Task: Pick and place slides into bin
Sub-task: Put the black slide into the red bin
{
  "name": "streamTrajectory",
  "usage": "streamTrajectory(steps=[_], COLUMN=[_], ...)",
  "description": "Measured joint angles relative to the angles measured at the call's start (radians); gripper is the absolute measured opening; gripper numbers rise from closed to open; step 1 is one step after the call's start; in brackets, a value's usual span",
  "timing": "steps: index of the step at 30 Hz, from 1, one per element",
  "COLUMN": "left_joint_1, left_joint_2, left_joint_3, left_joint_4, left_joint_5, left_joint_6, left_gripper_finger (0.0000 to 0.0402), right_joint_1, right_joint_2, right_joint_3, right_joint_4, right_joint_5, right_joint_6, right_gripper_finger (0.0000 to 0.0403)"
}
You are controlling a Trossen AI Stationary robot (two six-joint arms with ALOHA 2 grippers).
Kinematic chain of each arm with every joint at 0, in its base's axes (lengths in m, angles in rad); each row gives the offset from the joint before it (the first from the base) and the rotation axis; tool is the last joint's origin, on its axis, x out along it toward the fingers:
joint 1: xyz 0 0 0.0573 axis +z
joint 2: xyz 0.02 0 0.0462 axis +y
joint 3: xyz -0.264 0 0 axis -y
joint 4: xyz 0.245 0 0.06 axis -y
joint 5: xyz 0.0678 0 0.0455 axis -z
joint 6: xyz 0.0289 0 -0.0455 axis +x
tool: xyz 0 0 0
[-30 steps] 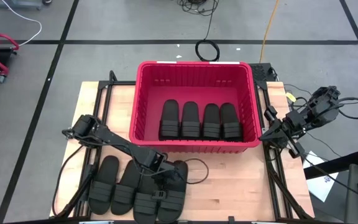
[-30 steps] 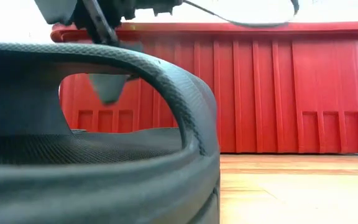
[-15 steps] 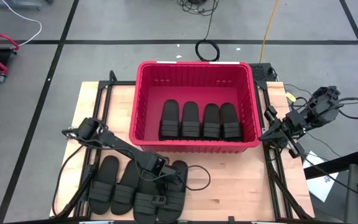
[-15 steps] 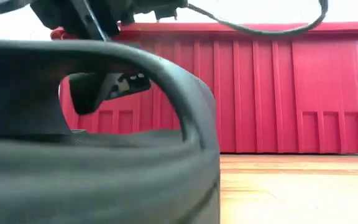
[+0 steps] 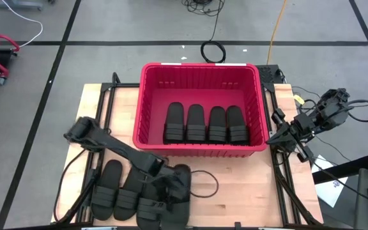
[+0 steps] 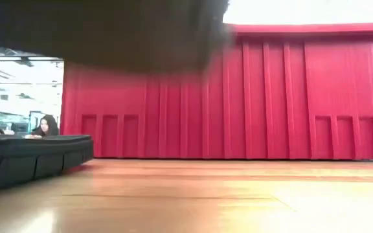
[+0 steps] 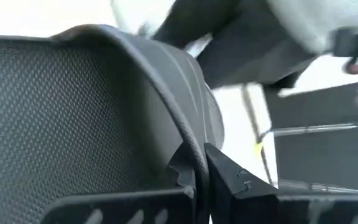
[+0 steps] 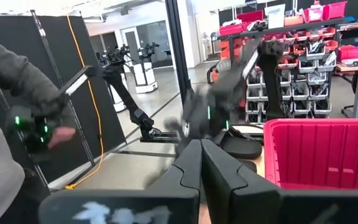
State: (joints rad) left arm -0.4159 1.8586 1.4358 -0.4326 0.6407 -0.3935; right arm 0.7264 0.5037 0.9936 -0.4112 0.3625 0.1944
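The red bin (image 5: 200, 76) stands at the table's middle back, and several black slides (image 5: 206, 124) lie side by side on its floor. Three more slides (image 5: 126, 191) rest sole-down near the table's front left. My left gripper (image 5: 165, 186) is shut on a fourth slide (image 5: 179, 182) just to their right. That slide fills the top of the low view as a dark blur (image 6: 109, 32). My right gripper (image 8: 201, 155) waits shut beside the table's right edge (image 5: 275, 137). My left gripper pinches the strap's edge (image 7: 194, 163) of the rightmost slide between its two fingers. It comes slanting down from the table's left. The slide is raised off the table, and bare wood shows beneath it in the low view.
The bin's near wall (image 6: 271, 97) rises just behind the lifted slide. Bare wooden table (image 5: 235, 185) lies to the right of the slides. A person's sleeve and hand (image 8: 17, 118) show in the room beyond, and another person (image 6: 44, 124) sits far off.
My left gripper has shut on the rightmost slide's strap and then risen. The slide, which filled the low view while on the table, has been lifted so that only its underside shows at the top.
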Motion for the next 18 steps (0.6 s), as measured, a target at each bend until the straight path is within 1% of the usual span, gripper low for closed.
streamTrajectory(steps=[2,5,8,11,13,15,18], left_joint_1=[0.007,0.028,0.056,0.096,0.140,0.200,0.309], left_joint_2=[-0.061,-0.122,-0.163,-0.190,-0.194,-0.190,-0.188], left_joint_3=[0.050,0.126,0.233,0.396,0.509,0.605,0.709], left_joint_4=[0.010,-0.011,-0.083,-0.178,-0.253,-0.293,-0.329], left_joint_5=[-0.009,-0.056,-0.151,-0.242,-0.304,-0.365,-0.417], left_joint_6=[0.007,0.006,-0.003,0.040,0.077,0.117,0.174], left_gripper_finger=[0.0007,0.0005,0.0004,0.0004,0.0003,0.0005,0.0005], right_joint_1=[0.000,0.000,0.000,0.000,0.000,0.000,0.000], right_joint_2=[0.000,0.000,0.000,0.000,0.000,0.000,0.000], right_joint_3=[0.000,0.000,0.000,0.000,0.000,0.000,0.000], right_joint_4=[0.001,0.001,0.003,0.009,0.020,0.033,0.048], right_joint_5=[-0.001,-0.001,-0.001,-0.002,-0.002,-0.002,-0.002], right_joint_6=[-0.006,-0.031,-0.061,-0.075,-0.076,-0.083,-0.110], right_gripper_finger=[0.0000,0.0000,0.0000,0.0000,0.0000,0.0000,0.0000])
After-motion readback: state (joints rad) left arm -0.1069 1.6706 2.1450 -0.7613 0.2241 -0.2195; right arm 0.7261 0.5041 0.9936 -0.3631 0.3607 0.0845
